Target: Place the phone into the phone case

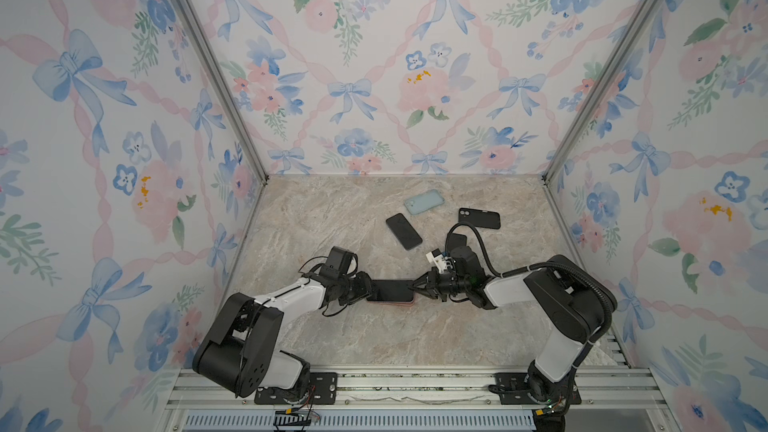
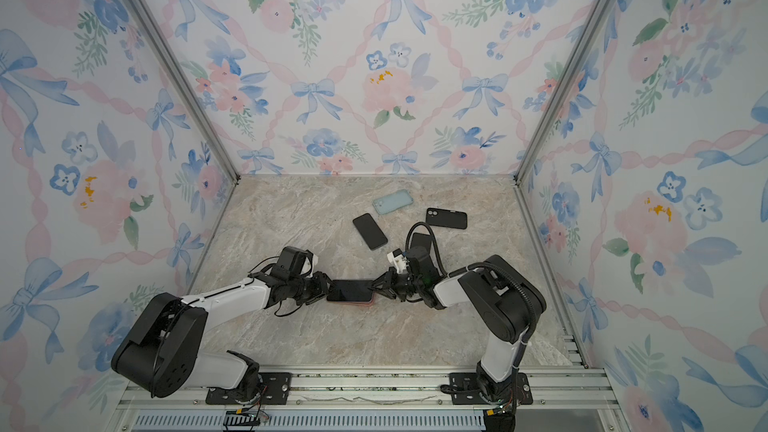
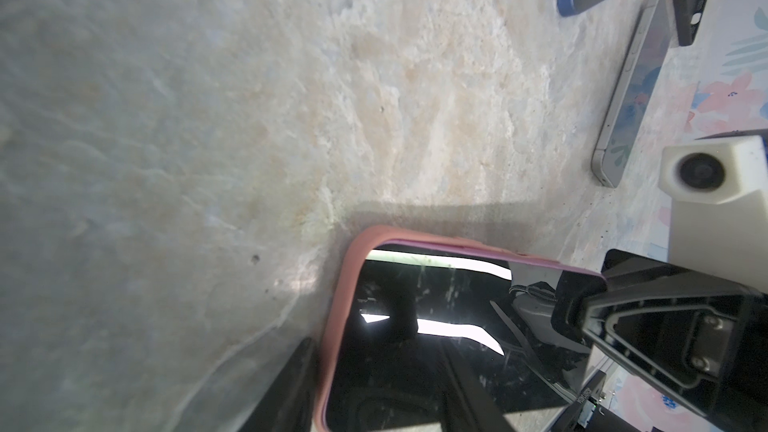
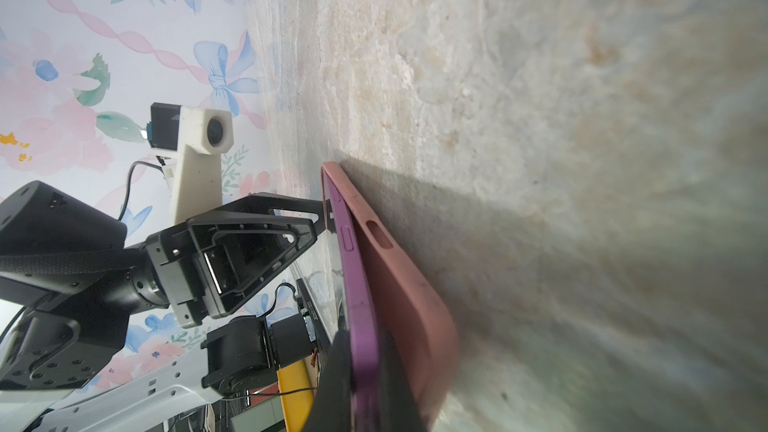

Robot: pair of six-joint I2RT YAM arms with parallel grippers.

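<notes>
The phone [image 1: 392, 289] [image 2: 349, 289], dark-screened with a purple rim [image 4: 361, 305], lies over the pink phone case [image 1: 399, 303] [image 4: 399, 297] at mid-table. Its left end sits inside the case. Its right end is raised off the case. My left gripper [image 1: 371, 289] [image 2: 330, 289] is part open across the case's left end, and one of its fingers [image 3: 291, 388] presses the pink side wall [image 3: 338, 317]. My right gripper [image 1: 415, 284] [image 4: 365, 388] is shut on the phone's right end, with one finger between phone and case.
Behind the arms lie a bare dark phone [image 1: 403, 231], a light blue case [image 1: 424, 202] and a black case [image 1: 478, 218]. A further dark slab [image 1: 457, 238] shows partly behind the right arm's cable. Floral walls close in three sides of the marble table [image 1: 374, 338].
</notes>
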